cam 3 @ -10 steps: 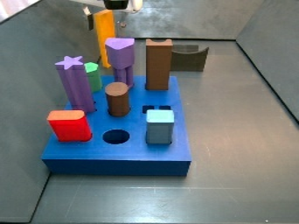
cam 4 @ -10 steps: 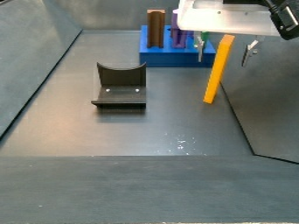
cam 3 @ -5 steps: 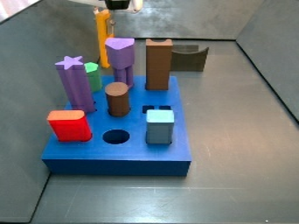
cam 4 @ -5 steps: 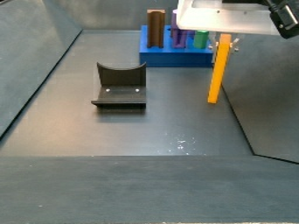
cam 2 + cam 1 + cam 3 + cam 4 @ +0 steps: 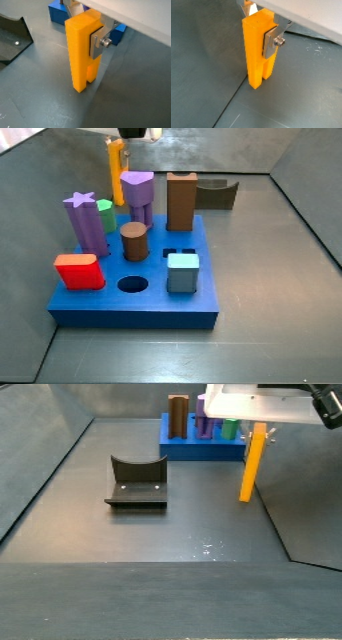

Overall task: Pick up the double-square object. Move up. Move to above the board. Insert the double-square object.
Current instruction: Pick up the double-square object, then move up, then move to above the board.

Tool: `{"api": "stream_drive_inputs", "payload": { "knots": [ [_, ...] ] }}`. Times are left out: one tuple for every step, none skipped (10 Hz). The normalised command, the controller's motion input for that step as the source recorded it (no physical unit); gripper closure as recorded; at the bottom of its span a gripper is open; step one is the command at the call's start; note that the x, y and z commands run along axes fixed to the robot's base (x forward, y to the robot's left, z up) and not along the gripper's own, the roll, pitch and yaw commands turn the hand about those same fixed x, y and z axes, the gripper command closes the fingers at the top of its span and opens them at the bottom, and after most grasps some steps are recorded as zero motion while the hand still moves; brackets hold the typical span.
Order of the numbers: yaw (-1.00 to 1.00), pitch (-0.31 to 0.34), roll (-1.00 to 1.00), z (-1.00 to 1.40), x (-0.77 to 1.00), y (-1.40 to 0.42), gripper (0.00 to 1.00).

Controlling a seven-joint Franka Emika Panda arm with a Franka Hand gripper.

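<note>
Clearly, the hand (image 5: 85, 25) clamps the double-square object (image 5: 83, 52) upright; only a side view shows the board (image 5: 134, 298) holes, bar behind.

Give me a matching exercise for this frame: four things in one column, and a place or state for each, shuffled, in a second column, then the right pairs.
Things:
1. double-square object
2. fixture
3. red block
4. round hole

Places or states:
A. empty, in the top of the board
B. on the floor, apart from the board
C. upright, clamped near its top in the gripper
D. seated at a near corner of the board in a side view

Pairs: 1-C, 2-B, 3-D, 4-A
</note>
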Motion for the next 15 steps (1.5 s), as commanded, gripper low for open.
{"api": "stream_drive_inputs", "payload": {
  "knots": [
    [0.0,0.0,0.0,0.0,0.0,0.0,1.0],
    [0.0,0.0,0.0,0.83,0.0,0.0,1.0],
    [-0.02,0.039,-0.01,0.79,-0.06,0.06,1.0],
    [-0.02,0.05,0.0,0.74,-0.07,0.06,1.0],
    [-0.03,0.05,0.01,0.6,-0.05,0.04,1.0],
    [-0.03,0.051,0.02,0.47,-0.04,0.03,1.0],
    [-0.02,0.055,0.03,0.29,-0.02,0.03,1.0],
    [-0.02,0.059,0.03,0.2,-0.01,0.03,1.0],
    [0.35,-0.311,-0.42,1.0,0.36,-0.15,1.0],
    [0.33,-0.273,-0.41,1.0,0.34,-0.16,1.0],
    [0.25,-0.174,-0.35,1.0,0.3,-0.15,1.0],
    [0.14,-0.05,-0.26,1.0,0.27,-0.13,1.0],
    [0.11,0.001,-0.22,1.0,0.27,-0.12,1.0],
    [0.07,0.065,-0.15,1.0,0.24,-0.11,1.0],
    [0.05,0.076,-0.12,1.0,0.23,-0.11,1.0]
  ]
}}
